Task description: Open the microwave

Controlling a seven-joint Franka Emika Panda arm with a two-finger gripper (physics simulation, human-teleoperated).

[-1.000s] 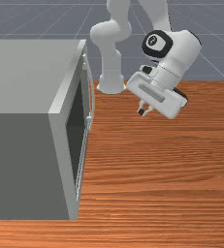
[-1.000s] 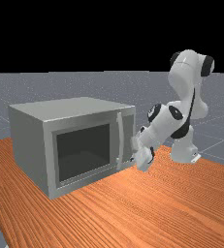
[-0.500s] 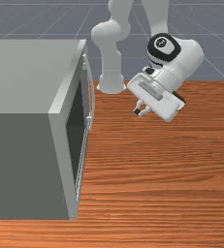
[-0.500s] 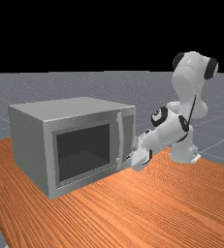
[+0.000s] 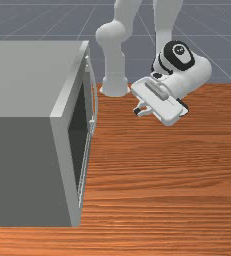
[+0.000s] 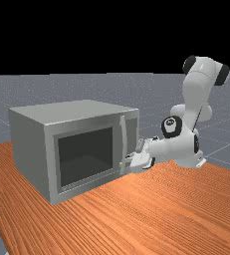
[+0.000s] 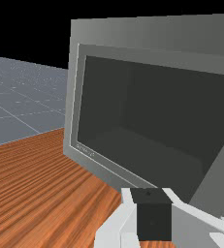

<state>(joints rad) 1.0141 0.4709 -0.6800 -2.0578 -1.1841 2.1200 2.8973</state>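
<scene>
I'm in a simulated space, its room type unclear: a wood-grained, orange-brown bench point(image 6: 186, 209), with a smooth grey floor point(image 6: 161, 92) beyond it, ruled in pale grid lines and running to a flat horizon under solid black sky point(image 6: 111, 35).

The arm point(image 6: 195, 92) bends high and reaches toward the far view's left, its fingers point(image 5: 137, 111) probably closed together.

So it's 1 tabletop point(image 6: 136, 214) spread along the far view's bottom, and 1 microwave point(image 6: 29, 144) at the far view's left, showing 1 dark window point(image 6: 86, 157) and 1 upright handle point(image 6: 124, 144)! Over on the right, 1 arm point(image 6: 196, 89), ending in 1 pincer point(image 5: 137, 111), and that's 2 fingers point(image 7: 196, 223), at the wrist view's bottom edge.
</scene>
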